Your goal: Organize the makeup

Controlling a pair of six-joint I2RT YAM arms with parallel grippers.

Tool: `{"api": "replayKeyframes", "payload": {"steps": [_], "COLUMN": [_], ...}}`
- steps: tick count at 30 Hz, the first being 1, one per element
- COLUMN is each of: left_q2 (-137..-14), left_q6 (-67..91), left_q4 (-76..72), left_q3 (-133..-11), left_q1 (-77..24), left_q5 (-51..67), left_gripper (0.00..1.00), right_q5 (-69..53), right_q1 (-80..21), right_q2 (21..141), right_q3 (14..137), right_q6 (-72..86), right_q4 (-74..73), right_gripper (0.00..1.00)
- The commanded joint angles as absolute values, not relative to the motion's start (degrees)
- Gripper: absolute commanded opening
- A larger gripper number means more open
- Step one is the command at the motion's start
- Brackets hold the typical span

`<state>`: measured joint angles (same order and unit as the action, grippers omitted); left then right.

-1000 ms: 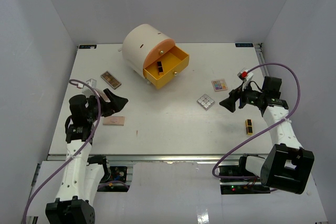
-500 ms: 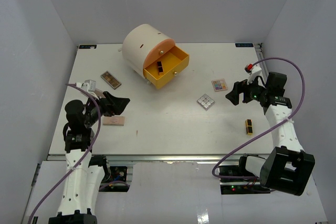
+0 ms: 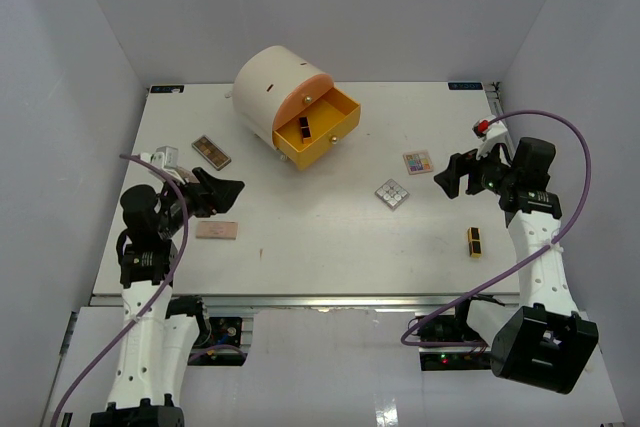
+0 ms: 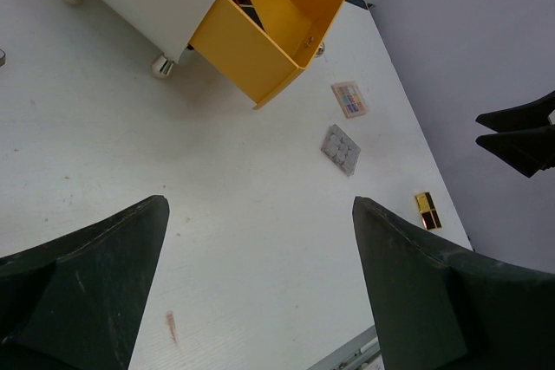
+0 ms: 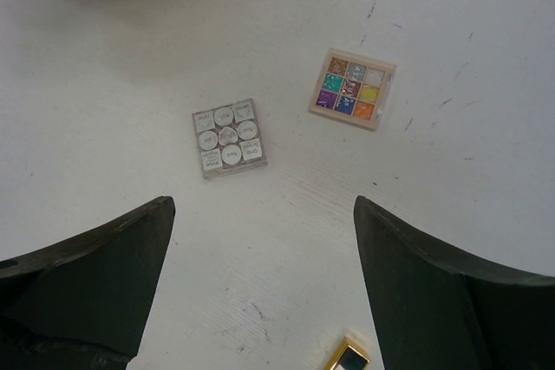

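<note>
Top view overhead, behind; wrist views face table (image 3: 320,242), both share grey palette (image 5: 229,138)

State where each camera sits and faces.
Top external: above, behind the bases, looking down at the table; left arm and right arm show.
Left wrist: on the left arm, facing the drawer; left hand shows, open.
Right wrist: on the right arm, looking down; right hand shows, open.
All share the grey palette and colour palette.

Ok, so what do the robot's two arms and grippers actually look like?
The left arm and right arm have white links with black joints. The left gripper and right gripper are black with broad tapering fingers. A purple cable loops along each.
</note>
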<state>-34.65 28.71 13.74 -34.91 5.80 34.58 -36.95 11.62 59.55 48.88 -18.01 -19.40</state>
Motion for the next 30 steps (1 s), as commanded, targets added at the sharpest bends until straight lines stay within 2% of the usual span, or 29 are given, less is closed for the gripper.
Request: {"api": "replayKeyframes", "payload": {"steps": [1, 5, 10, 17, 26, 30], "left_q2": [-32.9, -32.8, -32.5, -34.1, -35.7, -35.6], "left_q6": [31.9, 33.8, 35.1, 34.3, 33.7, 33.7], "left_q4": [14.0, 15.1, 15.5, 15.6, 15.8, 15.7], "left_q3": [-35.8, -35.1, -34.0, -33.2, -35.1, -34.8], "left_q1": [5.6, 5.6, 5.5, 5.4, 5.4, 5.4], "left_q5": [34.7, 36.8, 37.9, 37.4, 37.8, 37.9], "left_gripper": [0.98, 0.98, 0.98, 0.98, 0.98, 0.98], "right_q5": [-35.0, -26.1, -19.4, -6.9, -0.5, -1.1], "right_q1": [11.8, 11.8, 12.0, 14.0, 14.2, 14.2], "right_q2": [58.3, 58.8, 58.5, 65.5, 70.6, 72.7], "right_q3": [50.2, 50.2, 50.3, 47.1, 41.0, 39.2], "right_q6": [-16.4, -14.7, -23.9, -28.0, -29.9, -30.1], "right_q4": [-18.2, -18.9, -27.7, -33.4, -31.5, -30.4], "right_gripper": [0.9, 0.9, 0.9, 0.9, 0.91, 0.97]}}
